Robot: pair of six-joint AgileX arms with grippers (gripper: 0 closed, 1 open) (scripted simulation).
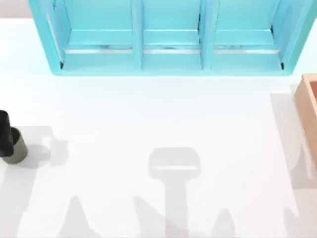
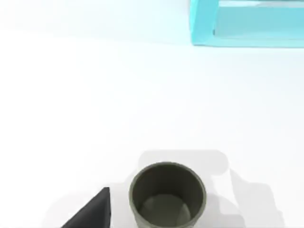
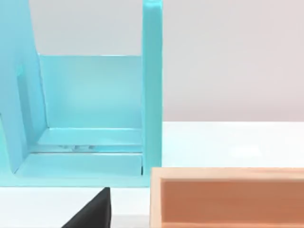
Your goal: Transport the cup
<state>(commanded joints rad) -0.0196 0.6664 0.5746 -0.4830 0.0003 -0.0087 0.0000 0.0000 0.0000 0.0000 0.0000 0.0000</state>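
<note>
One cup [image 1: 17, 146] at table's left edge, left gripper [image 1: 5, 134] alongside, jaws' state unclear

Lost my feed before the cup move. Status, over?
Left gripper at the cup, table's left edge; grip unconfirmed. Cup upright, on table. Right arm by wooden box. Turquoise shelf at back.

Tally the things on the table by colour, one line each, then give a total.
Turquoise: 1, the shelf
Olive-grey: 1, the cup
Tan wood: 1, the box
Total: 3
</note>
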